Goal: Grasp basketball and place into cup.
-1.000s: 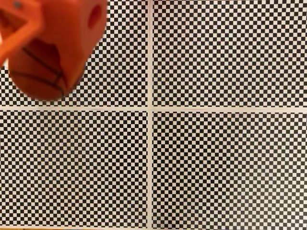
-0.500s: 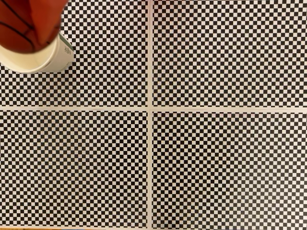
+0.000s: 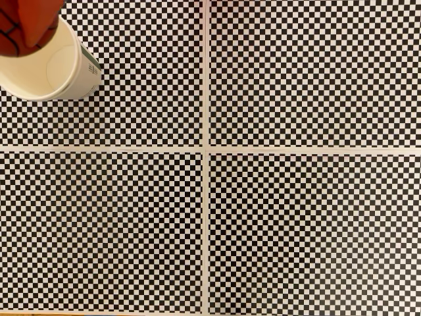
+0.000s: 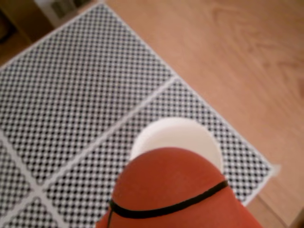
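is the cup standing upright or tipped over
Upright. In the fixed view the cup shows part of its round rim and cream inside from above; in the wrist view its open mouth faces up beneath the basketball.

Cut off at the fixed view's top-left corner: the ball [image 3: 23, 29], only its lower part inside the frame, and the cup [image 3: 66, 82], its left rim lost past the edge. Blurred in the wrist view: ball [image 4: 171, 190], cropped at the bottom edge and hiding the cup's [image 4: 178, 135] near rim. Too small to read: print on the cup's side.
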`<state>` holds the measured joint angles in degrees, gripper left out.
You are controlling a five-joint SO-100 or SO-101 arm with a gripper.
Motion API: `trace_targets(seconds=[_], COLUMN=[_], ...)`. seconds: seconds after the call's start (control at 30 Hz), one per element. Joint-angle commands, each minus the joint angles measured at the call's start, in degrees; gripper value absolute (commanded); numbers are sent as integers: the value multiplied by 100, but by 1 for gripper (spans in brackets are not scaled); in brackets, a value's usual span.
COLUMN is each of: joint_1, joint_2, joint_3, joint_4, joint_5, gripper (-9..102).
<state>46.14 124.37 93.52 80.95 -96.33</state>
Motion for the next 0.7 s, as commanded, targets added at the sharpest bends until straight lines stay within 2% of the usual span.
trace_targets(seconds=[0.0, 0.33, 0.67], joint_1=[79, 185, 149], joint_2=[62, -211, -255], joint_3=[53, 237, 396], joint_4=[-272, -782, -923], joint_5=[-149, -202, -193], gripper=[14, 18, 18])
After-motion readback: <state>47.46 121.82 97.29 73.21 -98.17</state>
